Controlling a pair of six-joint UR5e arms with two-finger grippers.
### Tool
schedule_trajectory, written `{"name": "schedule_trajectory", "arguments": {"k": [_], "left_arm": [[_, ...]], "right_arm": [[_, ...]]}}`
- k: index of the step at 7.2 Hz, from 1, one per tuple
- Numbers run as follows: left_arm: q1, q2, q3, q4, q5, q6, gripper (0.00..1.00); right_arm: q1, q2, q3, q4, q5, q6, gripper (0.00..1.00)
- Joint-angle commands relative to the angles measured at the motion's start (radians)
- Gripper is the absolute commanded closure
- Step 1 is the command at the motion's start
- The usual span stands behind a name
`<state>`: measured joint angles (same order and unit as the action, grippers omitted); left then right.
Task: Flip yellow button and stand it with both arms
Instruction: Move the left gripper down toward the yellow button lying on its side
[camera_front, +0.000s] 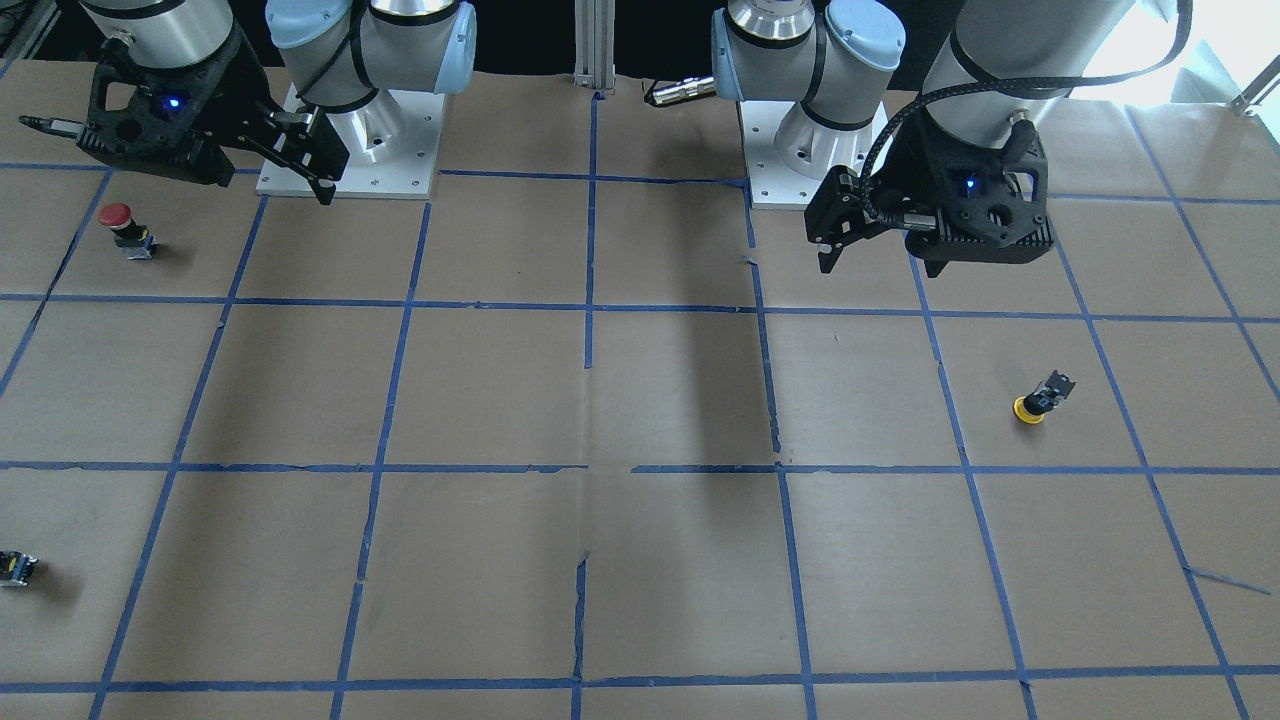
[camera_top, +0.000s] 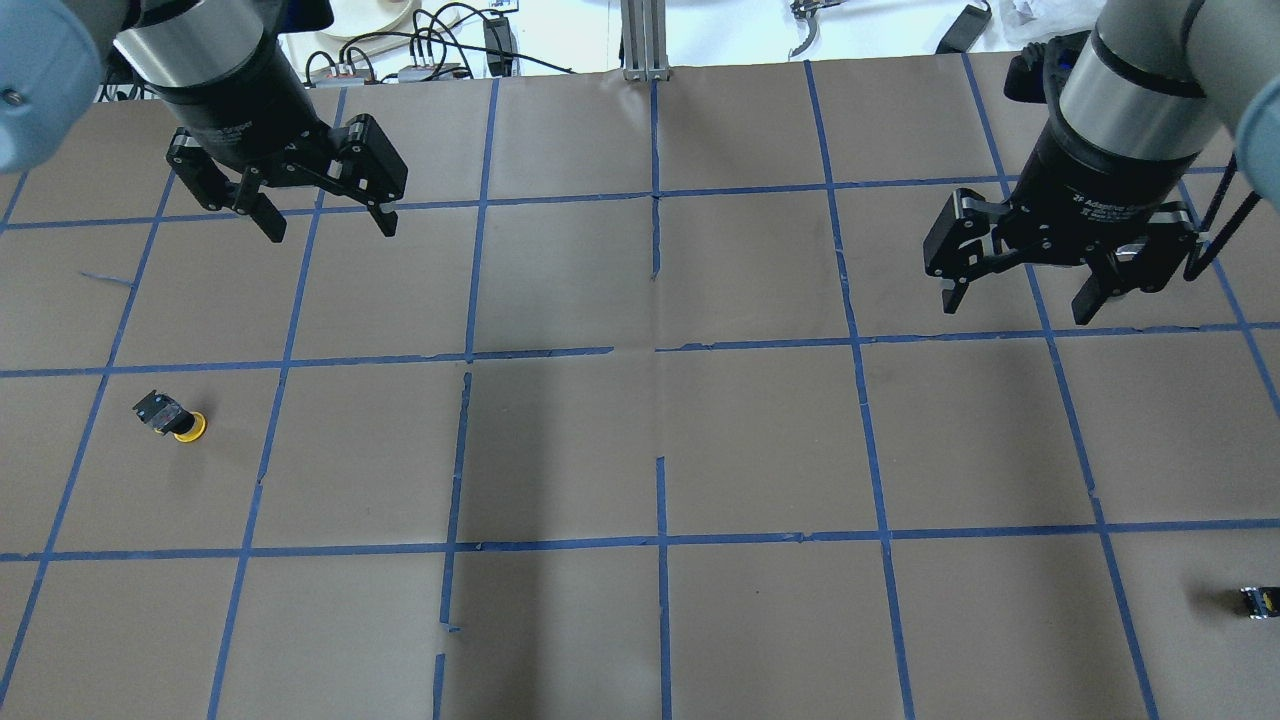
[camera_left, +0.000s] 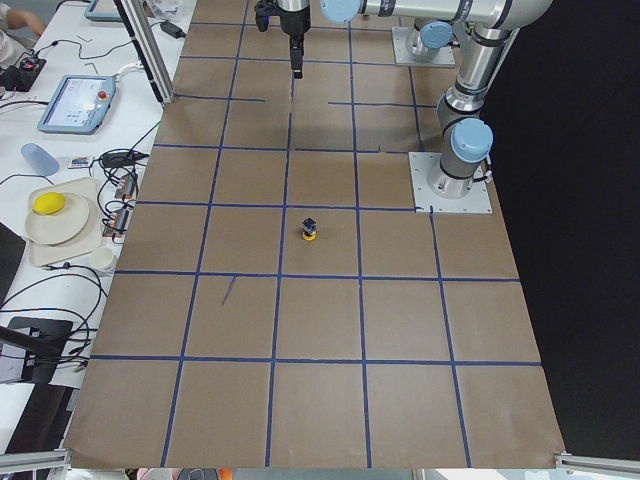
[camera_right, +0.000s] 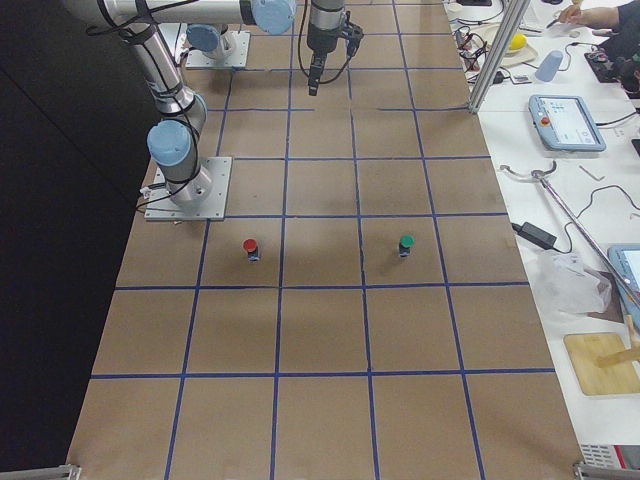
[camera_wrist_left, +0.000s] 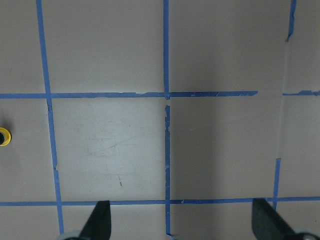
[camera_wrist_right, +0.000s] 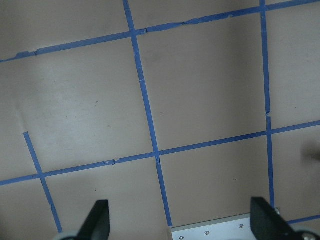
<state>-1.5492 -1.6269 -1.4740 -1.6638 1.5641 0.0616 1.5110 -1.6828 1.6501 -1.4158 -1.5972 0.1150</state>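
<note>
The yellow button (camera_top: 172, 418) stands upside down on the brown paper at the robot's left, its yellow cap against the paper and its black body pointing up. It also shows in the front view (camera_front: 1035, 400), the left side view (camera_left: 311, 230), and as a sliver of yellow cap at the left edge of the left wrist view (camera_wrist_left: 3, 137). My left gripper (camera_top: 330, 225) (camera_front: 828, 255) (camera_wrist_left: 181, 222) hangs open and empty above the table, to the right of the button. My right gripper (camera_top: 1015, 305) (camera_front: 322, 190) (camera_wrist_right: 180, 222) hangs open and empty over the right half.
A red-capped button (camera_front: 125, 230) (camera_right: 250, 248) stands near the right arm's base. A green-capped button (camera_right: 405, 244) stands farther out. The right arm's base plate (camera_wrist_right: 220, 232) shows under its gripper.
</note>
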Motion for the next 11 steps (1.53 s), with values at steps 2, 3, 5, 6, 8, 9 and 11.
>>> {"name": "schedule_trajectory", "arguments": {"k": [2,3,5,6,8,9,11], "left_arm": [[0.101,0.004,-0.044,0.006,0.004,0.213,0.0],[0.115,0.007,-0.049,0.001,0.005,0.219,0.0],[0.203,0.005,-0.087,0.006,0.004,0.425,0.0],[0.278,0.008,-0.126,0.01,0.002,0.511,0.0],[0.404,0.005,-0.199,0.077,0.004,0.73,0.0],[0.467,0.007,-0.259,0.122,0.004,0.848,0.0],[0.575,-0.001,-0.386,0.342,0.002,1.12,0.0]], "right_arm": [[0.0,-0.003,0.0,0.0,-0.004,0.009,0.0],[0.0,-0.006,0.0,0.0,-0.021,0.002,0.0],[0.0,-0.009,-0.001,-0.002,-0.036,-0.001,0.0],[0.0,-0.009,-0.001,-0.002,-0.035,0.002,0.0],[0.0,-0.011,0.0,-0.002,-0.032,0.003,0.0],[0.0,-0.012,-0.001,0.001,-0.029,0.008,0.0],[0.0,-0.017,-0.001,0.003,-0.035,0.002,0.0]]}}
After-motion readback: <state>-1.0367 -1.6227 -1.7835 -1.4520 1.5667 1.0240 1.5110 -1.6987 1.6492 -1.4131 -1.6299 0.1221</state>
